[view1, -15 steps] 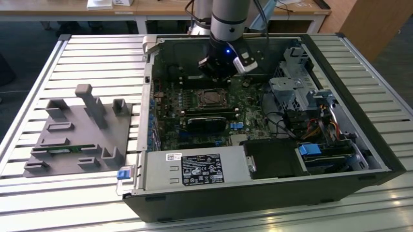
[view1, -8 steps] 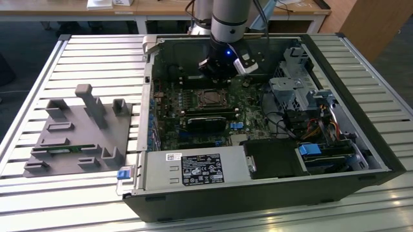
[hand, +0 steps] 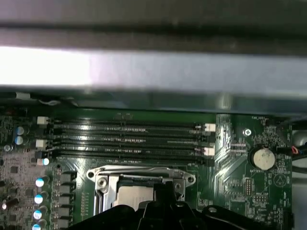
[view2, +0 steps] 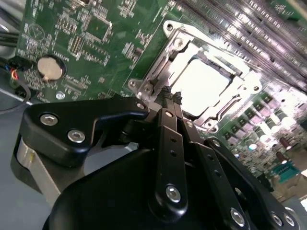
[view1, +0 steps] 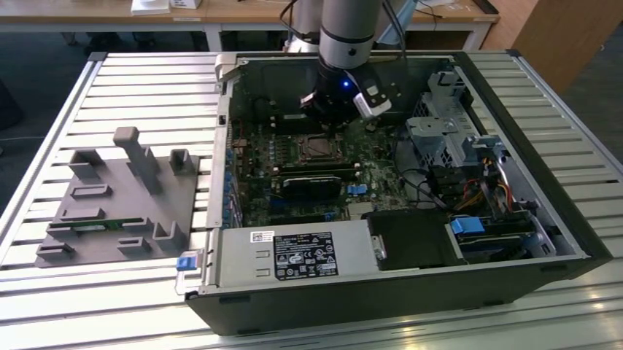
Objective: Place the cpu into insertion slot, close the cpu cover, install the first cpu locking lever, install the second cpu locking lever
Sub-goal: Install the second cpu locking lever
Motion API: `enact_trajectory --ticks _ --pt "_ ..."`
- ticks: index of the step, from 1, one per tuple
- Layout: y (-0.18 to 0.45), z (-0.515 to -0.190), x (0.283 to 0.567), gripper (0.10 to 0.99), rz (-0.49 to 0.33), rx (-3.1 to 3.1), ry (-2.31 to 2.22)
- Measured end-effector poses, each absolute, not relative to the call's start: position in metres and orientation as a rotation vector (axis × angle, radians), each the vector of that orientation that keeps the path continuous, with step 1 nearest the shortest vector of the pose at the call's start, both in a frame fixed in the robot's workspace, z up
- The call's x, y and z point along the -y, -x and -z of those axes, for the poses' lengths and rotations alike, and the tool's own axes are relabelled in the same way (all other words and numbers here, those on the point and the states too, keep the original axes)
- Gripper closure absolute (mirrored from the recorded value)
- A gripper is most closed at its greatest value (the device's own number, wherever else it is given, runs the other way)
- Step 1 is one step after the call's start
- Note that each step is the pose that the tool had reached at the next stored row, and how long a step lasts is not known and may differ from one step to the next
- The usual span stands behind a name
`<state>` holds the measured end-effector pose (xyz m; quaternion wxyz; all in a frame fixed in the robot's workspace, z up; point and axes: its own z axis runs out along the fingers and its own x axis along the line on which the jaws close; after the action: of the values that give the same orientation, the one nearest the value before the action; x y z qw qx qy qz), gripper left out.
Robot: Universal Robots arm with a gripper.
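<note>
Slatted metal tabletop [view1: 117, 292] carries a grey fixture block [view1: 117, 204] and the open computer case [view1: 389, 292]. Farther in, the gripper [view2: 169, 98] hangs at the socket edge — fingers pressed together, holding nothing — beside the cpu [view2: 201, 86] seated under the closed cpu cover [view2: 163, 62].

Tabletop [view1: 117, 80] of pale slatted metal profiles. Open black computer case [view1: 545, 219] lies on it, side panel off, toward the exterior view's right edge. Grey parts fixture [view1: 122, 204] with upright posts sits beside it, near the left edge.
</note>
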<state>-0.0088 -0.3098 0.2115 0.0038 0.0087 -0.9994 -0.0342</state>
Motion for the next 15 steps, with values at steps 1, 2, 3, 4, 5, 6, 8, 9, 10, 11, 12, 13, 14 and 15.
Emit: enact_trajectory --ticks 1,2,3,4,5,6,8,9,10,11,12,13,14,15 --pt "0.009 -0.211 0.311 0.98 0.107 3.132 -0.027" --pt "0.009 -0.211 0.313 0.98 0.107 3.132 -0.027" --pt "0.009 -0.211 0.314 0.98 0.107 3.132 -0.027" --pt "0.009 -0.211 0.316 0.98 0.107 3.132 -0.027" --pt "0.009 -0.211 0.318 0.98 0.107 3.132 -0.027" --pt "0.009 -0.211 0.32 0.98 0.107 3.132 -0.027" --pt "0.009 -0.21 0.325 0.98 0.107 3.132 -0.027" --pt "0.009 -0.21 0.328 0.98 0.107 3.132 -0.027" --pt "0.009 -0.21 0.331 0.98 0.107 3.132 -0.027" --pt "0.009 -0.21 0.333 0.98 0.107 3.132 -0.027" --pt "0.009 -0.21 0.335 0.98 0.107 3.132 -0.027" --pt "0.009 -0.21 0.335 0.98 0.107 3.132 -0.027" --pt "0.009 -0.21 0.335 0.98 0.107 3.132 -0.027" --pt "0.009 -0.21 0.335 0.98 0.107 3.132 -0.027"
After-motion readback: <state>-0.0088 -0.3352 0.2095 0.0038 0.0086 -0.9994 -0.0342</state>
